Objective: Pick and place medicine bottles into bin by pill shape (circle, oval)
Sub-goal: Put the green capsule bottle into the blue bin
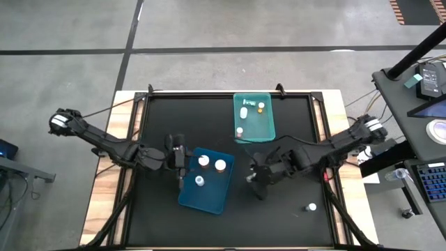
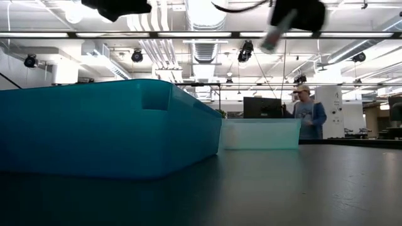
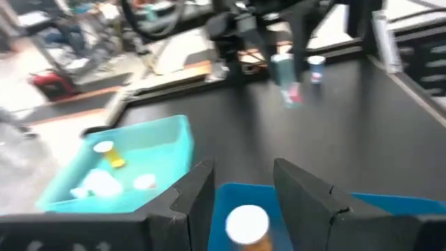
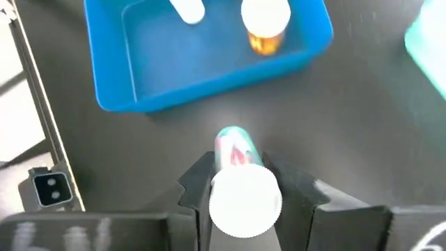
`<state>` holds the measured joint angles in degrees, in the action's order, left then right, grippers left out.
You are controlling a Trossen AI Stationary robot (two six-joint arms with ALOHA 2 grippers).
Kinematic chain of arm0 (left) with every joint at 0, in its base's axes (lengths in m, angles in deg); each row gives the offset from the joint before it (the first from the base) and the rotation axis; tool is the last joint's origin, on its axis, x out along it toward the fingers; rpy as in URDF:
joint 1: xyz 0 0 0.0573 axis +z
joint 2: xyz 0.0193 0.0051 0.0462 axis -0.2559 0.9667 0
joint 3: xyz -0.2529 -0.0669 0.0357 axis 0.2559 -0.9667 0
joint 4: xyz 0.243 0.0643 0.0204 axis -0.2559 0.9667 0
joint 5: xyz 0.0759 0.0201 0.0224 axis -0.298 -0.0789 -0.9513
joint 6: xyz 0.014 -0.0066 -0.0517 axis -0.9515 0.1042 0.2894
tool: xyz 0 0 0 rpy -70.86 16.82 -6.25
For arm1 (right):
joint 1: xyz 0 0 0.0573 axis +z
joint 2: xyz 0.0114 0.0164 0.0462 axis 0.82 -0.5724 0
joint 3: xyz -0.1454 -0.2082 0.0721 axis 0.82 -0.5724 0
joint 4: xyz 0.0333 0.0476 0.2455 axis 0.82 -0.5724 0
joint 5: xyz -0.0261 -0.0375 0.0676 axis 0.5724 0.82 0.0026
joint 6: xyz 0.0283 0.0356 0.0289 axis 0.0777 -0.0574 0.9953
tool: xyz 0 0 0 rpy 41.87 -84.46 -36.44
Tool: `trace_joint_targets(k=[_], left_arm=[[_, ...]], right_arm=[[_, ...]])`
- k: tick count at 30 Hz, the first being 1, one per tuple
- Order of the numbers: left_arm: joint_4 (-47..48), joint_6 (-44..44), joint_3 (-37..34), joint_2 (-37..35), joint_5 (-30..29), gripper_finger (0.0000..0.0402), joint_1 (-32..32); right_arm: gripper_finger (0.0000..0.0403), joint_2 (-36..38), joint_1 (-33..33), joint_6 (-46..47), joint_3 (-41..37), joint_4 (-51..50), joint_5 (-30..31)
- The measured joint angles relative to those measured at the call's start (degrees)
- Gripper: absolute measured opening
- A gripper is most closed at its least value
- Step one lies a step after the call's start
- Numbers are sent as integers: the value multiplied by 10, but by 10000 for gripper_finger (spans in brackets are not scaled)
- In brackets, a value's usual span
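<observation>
My right gripper (image 1: 255,178) is shut on a small white-capped bottle with a pale green and pink label (image 4: 235,150). It holds the bottle above the dark table between the blue bin (image 1: 206,195) and the teal bin (image 1: 267,129). My left gripper (image 3: 244,192) is open and empty over the blue bin's left edge (image 1: 182,162). Three bottles stand in the blue bin, one of them amber with a white cap (image 3: 247,226). Several bottles lie in the teal bin (image 3: 125,167). One more bottle (image 1: 311,207) stands on the table at the near right. My right gripper pinches the bottle's body just under its white cap (image 4: 244,202) between the two fingers (image 4: 198,185), one on each side. The bottle points out along the fingers, cap toward the wrist. It hangs tilted below the gripper (image 2: 276,31), clear of the table.
The blue bin's wall (image 2: 94,132) fills the left of the low view, with the teal bin (image 2: 260,134) behind it. A person (image 2: 308,116) stands in the room beyond the table. A desk with equipment (image 1: 425,104) stands off the table's right side.
</observation>
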<state>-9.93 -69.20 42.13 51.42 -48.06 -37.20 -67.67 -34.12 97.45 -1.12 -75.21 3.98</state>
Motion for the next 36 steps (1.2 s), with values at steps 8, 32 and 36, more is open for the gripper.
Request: trace_joint_targets(k=[8, 32, 36], left_arm=[[-14, -7, -58, -75, -44, 130, 1], [-16, -6, -89, -113, -67, 130, 2], [-15, -7, -89, -113, -67, 130, 2]], right_arm=[[102, -114, -56, -137, 155, -47, -30], [102, -397, -86, -381, 433, -94, -71], [102, -428, -87, -396, 456, -105, -71]])
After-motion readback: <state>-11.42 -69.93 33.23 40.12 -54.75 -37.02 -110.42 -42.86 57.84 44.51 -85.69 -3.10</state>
